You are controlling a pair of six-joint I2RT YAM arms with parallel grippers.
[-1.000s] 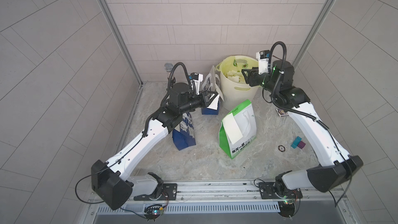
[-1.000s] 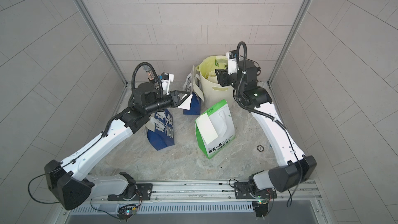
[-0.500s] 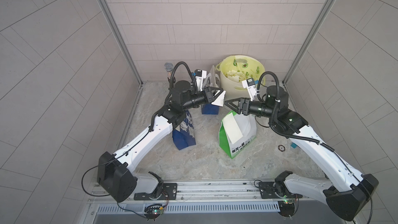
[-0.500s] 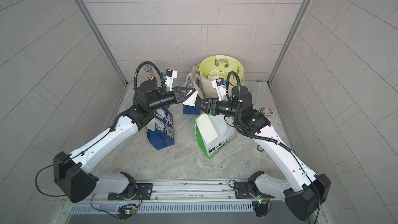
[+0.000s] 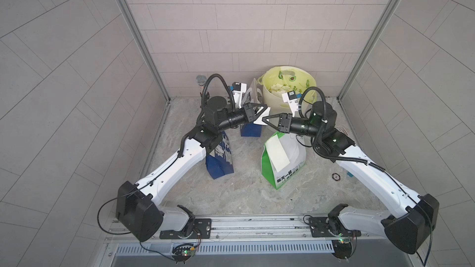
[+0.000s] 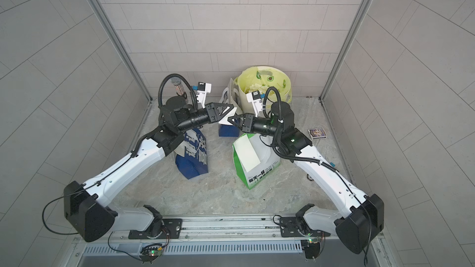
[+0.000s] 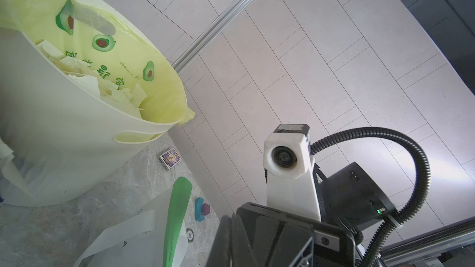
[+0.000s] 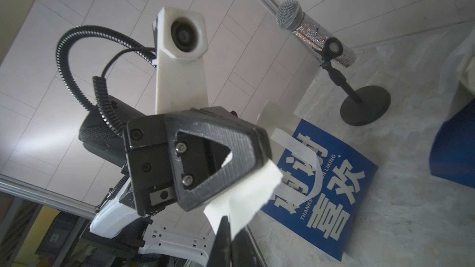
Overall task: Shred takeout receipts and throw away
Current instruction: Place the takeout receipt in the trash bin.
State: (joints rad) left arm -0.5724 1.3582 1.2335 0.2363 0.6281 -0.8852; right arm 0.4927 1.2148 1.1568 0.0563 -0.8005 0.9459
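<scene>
A torn white piece of a receipt (image 5: 262, 117) (image 6: 227, 117) (image 8: 244, 196) hangs in the air between both arms, in front of the bin. My left gripper (image 5: 264, 112) (image 6: 230, 111) (image 8: 259, 160) is shut on it from the left. My right gripper (image 5: 267, 119) (image 6: 231, 119) (image 8: 226, 229) is shut on its lower edge from the right, tips almost meeting. Another receipt (image 5: 277, 155) (image 6: 247, 154) lies on the face of the green-and-white bag (image 5: 288, 175). The cream bin (image 5: 270, 98) (image 7: 64, 137) with a yellow liner holds several paper shreds (image 5: 279, 88) (image 7: 84, 78).
Two blue bags (image 5: 221, 161) (image 5: 250, 130) stand under and behind the left arm. A microphone on a stand (image 5: 201, 83) (image 8: 308, 26) is in the back left corner. A card box (image 6: 317, 133), a chip (image 5: 336, 176) and small blocks (image 7: 201, 208) lie at the right.
My right arm swung from over the bin down to the middle and shut on the paper piece held by the left gripper. The left gripper shifted slightly right.
</scene>
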